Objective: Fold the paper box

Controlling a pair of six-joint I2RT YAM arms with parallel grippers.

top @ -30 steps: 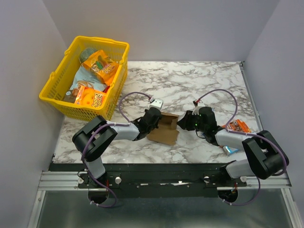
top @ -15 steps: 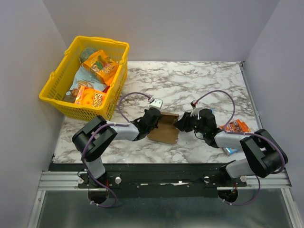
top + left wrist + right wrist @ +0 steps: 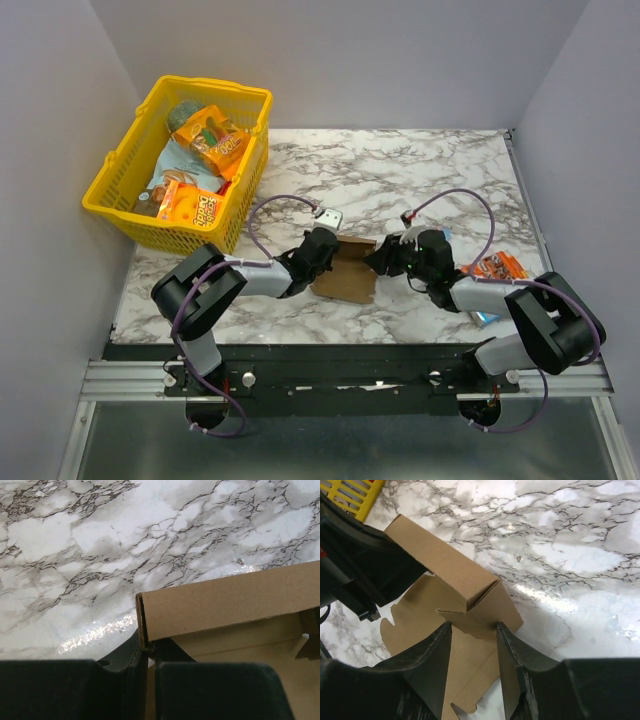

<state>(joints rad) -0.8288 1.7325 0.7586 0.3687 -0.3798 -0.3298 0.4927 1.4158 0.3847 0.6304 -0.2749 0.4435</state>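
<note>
Standing by the rig, I see the marble table (image 3: pixel 420 170) with a yellow basket (image 3: pixel 125 165) of snacks pushed off to the far left corner, well apart from the work, which leaves the middle free for folding. Both arms lie low and stretched forward, elbows out, wrists turned inward so they meet nose to nose near the front of the table. Between them sits the paper box (image 3: pixel 345 275), its base flat on the marble and one long side wall stood up. The left gripper (image 3: pixel 146 647) is pinched tight on the end of that raised wall, and I take it that it is there to keep the wall upright and the sheet from sliding. The right gripper (image 3: pixel 472 630) comes in from the other end, fingers set moderately apart and straddling the small tab at the wall's corner without clamping it (lining up to tuck it, I would guess). An orange packet (image 3: pixel 498 265) and a blue packet (image 3: pixel 487 316) lie beside the right forearm, out of the way.
</note>
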